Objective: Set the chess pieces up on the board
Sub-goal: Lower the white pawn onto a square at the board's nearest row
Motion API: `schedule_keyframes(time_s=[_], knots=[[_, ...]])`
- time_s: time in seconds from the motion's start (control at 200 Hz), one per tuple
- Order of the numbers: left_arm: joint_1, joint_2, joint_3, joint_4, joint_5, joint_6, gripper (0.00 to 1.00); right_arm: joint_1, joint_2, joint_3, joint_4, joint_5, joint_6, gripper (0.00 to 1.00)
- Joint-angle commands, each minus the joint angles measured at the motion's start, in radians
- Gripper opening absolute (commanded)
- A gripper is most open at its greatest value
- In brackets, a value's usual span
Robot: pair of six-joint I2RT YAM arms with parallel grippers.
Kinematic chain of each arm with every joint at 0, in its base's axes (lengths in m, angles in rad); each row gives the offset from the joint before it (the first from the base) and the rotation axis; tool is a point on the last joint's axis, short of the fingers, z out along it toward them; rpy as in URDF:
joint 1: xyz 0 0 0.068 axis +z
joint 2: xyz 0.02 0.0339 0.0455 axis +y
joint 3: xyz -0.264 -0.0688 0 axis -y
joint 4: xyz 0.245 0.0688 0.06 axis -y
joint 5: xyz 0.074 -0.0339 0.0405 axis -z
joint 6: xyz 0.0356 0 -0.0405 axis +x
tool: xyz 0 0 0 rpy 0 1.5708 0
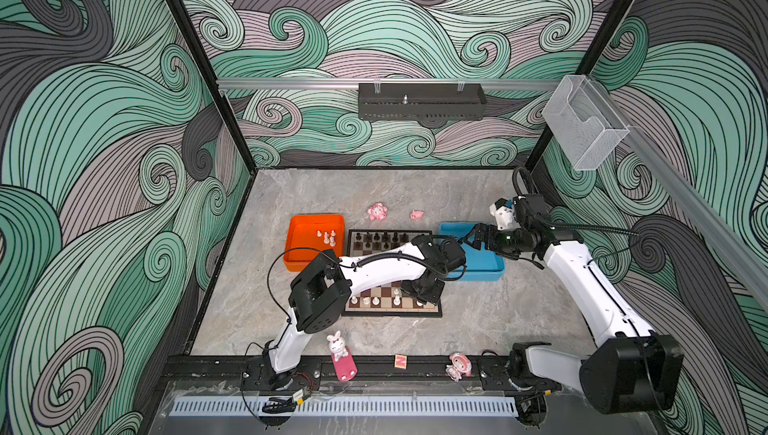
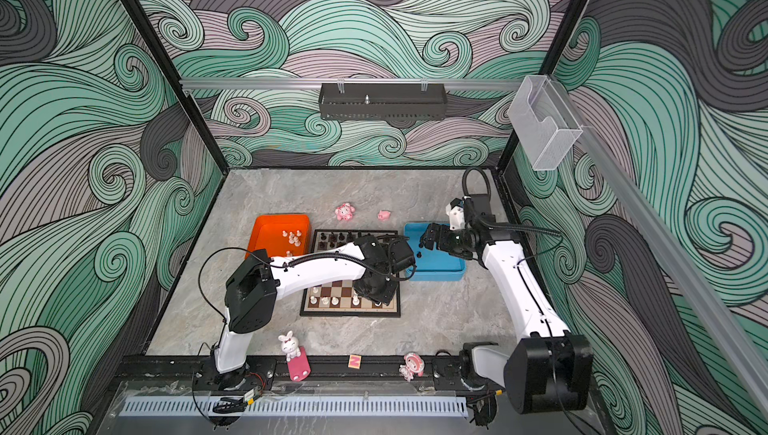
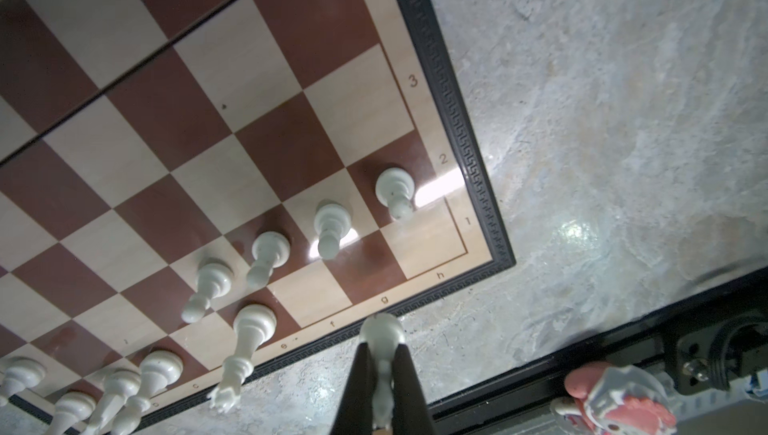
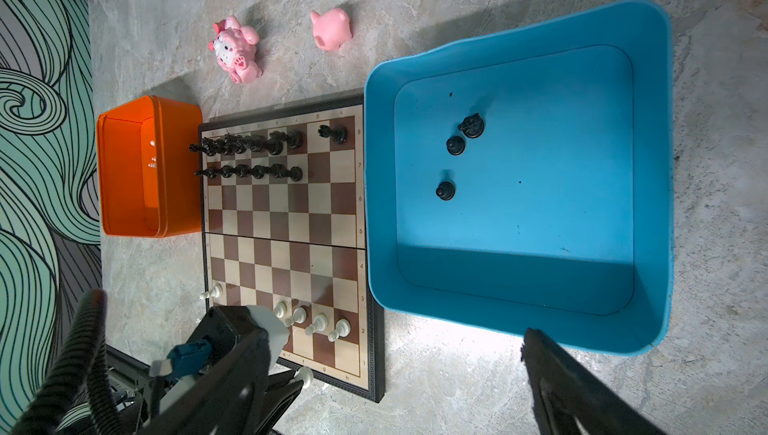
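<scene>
Left hand (image 3: pixel 381 349) clenched on small white turned chess piece (image 3: pixel 381 330), right hand (image 1: pixel 468 236) released above blue plastic tray (image 1: pixel 482 275), middle of brown-and-cream chessboard (image 1: pixel 390 309) hidden by left arm (image 1: pixel 382 270).

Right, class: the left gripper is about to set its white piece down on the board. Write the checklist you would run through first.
1. Grip: left gripper shut on the white piece: ok.
2. Free squares: f1, g1 and h1 on the board are bare: ok.
3. Alignment: in the left wrist view the piece shows over the border, not a square: not ok.
4. Neighbours: white pawns on row 2 stand upright: ok.
5. Other arm: right gripper open over the blue tray, off the board: ok.
6. Height above the board: cannot tell.
</scene>
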Motion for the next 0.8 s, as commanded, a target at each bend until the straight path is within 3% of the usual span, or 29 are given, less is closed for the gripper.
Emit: schedule_keyframes(time_s=[0.0, 0.796], knots=[[-0.003, 0.035, 0.035, -0.005, 0.008, -0.001, 0.04, -0.007, 0.001, 0.002, -0.016, -0.013, -0.013, 0.95], [-0.002, 0.073, 0.039, 0.015, -0.036, 0.017, 0.04, -0.012, 0.008, 0.000, -0.017, -0.017, -0.017, 0.95]])
